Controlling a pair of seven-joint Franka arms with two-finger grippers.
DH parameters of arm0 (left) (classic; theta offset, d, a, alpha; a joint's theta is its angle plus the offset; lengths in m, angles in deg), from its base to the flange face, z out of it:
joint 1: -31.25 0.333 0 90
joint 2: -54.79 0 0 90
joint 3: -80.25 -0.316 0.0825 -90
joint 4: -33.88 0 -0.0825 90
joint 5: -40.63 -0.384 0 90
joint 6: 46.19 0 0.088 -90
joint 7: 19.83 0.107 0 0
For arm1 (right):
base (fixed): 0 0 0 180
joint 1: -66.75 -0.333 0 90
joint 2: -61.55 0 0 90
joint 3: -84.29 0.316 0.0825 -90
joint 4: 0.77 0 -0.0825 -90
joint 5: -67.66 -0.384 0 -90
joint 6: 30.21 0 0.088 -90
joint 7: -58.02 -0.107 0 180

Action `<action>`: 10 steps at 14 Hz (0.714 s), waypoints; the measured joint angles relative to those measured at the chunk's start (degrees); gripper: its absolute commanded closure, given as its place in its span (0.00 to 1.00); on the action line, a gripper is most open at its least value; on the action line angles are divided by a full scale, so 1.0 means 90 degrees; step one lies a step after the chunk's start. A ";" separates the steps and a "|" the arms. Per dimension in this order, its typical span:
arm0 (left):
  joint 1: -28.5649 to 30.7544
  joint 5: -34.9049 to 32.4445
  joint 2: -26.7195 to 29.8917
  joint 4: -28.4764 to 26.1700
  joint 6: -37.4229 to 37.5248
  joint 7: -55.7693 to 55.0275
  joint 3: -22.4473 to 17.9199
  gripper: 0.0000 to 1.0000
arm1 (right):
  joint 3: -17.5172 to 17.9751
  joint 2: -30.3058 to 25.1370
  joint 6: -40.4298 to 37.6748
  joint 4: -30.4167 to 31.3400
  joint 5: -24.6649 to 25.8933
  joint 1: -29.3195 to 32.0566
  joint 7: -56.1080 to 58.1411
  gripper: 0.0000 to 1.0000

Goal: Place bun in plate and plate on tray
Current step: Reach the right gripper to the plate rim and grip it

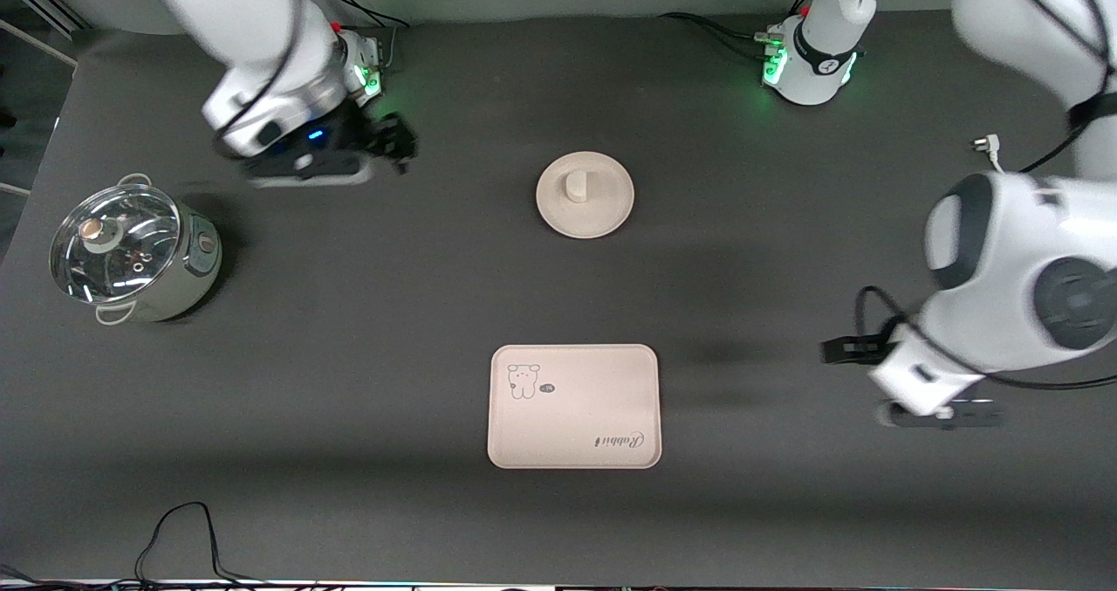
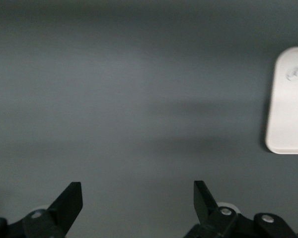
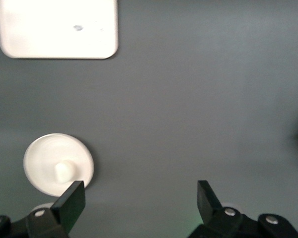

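The small white bun (image 1: pixel 574 186) stands in the round cream plate (image 1: pixel 607 212), mid-table near the robots' bases. The rectangular tray (image 1: pixel 583 421) with its bear drawing lies empty, nearer the front camera than the plate. My right gripper (image 1: pixel 397 141) is open and empty, up over bare table beside the plate toward the right arm's end. Its wrist view (image 3: pixel 140 191) shows the plate (image 3: pixel 39 153), the bun (image 3: pixel 64 171) and the tray (image 3: pixel 57 29). My left gripper (image 1: pixel 845 349) is open and empty, over bare table beside the tray toward the left arm's end. Its wrist view (image 2: pixel 138 191) shows the tray's edge (image 2: pixel 290 104).
A steel pot with a glass lid (image 1: pixel 131 255) stands at the right arm's end of the table. A black cable (image 1: pixel 183 534) loops at the table's front edge. A white plug (image 1: pixel 986 146) lies near the left arm.
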 measured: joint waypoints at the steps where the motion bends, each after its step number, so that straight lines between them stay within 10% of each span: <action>1: -0.0002 -0.0023 0.0223 0.0003 0.0157 0.0087 -0.0149 0.00 | 0.0006 0.0009 0.0104 0.0022 -0.0012 -0.0381 -0.0447 0.00; 10: -0.0063 -0.0205 0.1126 -0.0008 0.0693 0.0123 -0.0654 0.00 | 0.0004 0.0134 0.1025 0.0490 -0.0653 -0.1474 -0.1135 0.00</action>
